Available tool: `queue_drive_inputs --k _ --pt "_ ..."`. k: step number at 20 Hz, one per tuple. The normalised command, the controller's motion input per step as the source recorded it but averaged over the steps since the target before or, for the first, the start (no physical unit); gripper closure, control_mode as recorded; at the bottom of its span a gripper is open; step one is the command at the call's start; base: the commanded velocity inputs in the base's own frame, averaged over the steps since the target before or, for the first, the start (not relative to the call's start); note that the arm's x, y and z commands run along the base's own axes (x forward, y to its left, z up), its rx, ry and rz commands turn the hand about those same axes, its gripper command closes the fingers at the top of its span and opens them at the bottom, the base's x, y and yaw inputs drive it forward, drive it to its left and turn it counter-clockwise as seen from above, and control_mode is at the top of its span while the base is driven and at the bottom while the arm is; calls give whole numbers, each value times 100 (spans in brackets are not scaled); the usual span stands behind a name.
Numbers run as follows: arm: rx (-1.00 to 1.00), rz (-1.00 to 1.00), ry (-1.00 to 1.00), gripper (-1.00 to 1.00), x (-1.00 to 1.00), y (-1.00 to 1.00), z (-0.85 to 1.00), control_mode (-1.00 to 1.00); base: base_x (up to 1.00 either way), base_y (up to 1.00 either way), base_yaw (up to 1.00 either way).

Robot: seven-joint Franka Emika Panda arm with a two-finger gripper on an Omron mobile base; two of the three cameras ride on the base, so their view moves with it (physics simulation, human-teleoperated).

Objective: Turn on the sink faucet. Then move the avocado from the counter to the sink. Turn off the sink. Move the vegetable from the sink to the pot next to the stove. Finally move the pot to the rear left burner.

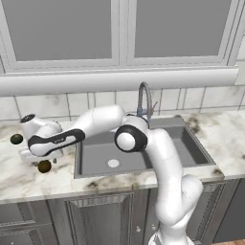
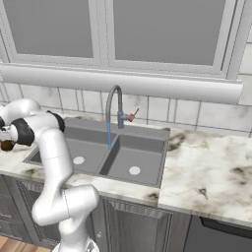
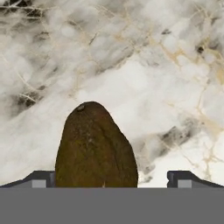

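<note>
The brownish-olive avocado (image 1: 44, 166) lies on the white marble counter (image 1: 225, 139) left of the sink (image 1: 103, 146). My gripper (image 1: 41, 160) hangs just above it, pointing down. In the hand view the avocado (image 3: 94, 146) looms large between the two fingertips (image 3: 42, 179), which stand wide apart, one on each side; the gripper (image 3: 113, 180) is open and holds nothing. The grey gooseneck sink faucet (image 2: 114, 106) stands behind the double-basin sink (image 2: 142, 147), and a thin blue stream of water (image 2: 109, 135) falls from its spout. The avocado (image 2: 7, 145) peeks in at the left edge of the right base view.
A darker green-black ball (image 1: 16, 139) rests on the counter behind and to the left of the avocado. A tiled wall and a window ledge (image 1: 119, 79) rise behind the sink. Marble counter (image 2: 206, 167) stretches to the right of the sink. Grey cabinet doors (image 1: 95, 220) sit below.
</note>
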Motion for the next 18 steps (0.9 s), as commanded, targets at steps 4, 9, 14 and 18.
queue_drive_inputs --k 4,9,14,18 --pt "5 0 -1 -100 0 0 -26 -100 0 0 0" --pt "10 0 -8 -100 -6 -13 -36 -100 0 0 0" --pt "7 0 -11 100 -3 -3 -52 -100 0 0 0" --pt "0 0 0 100 0 0 -11 -100 0 0 0"
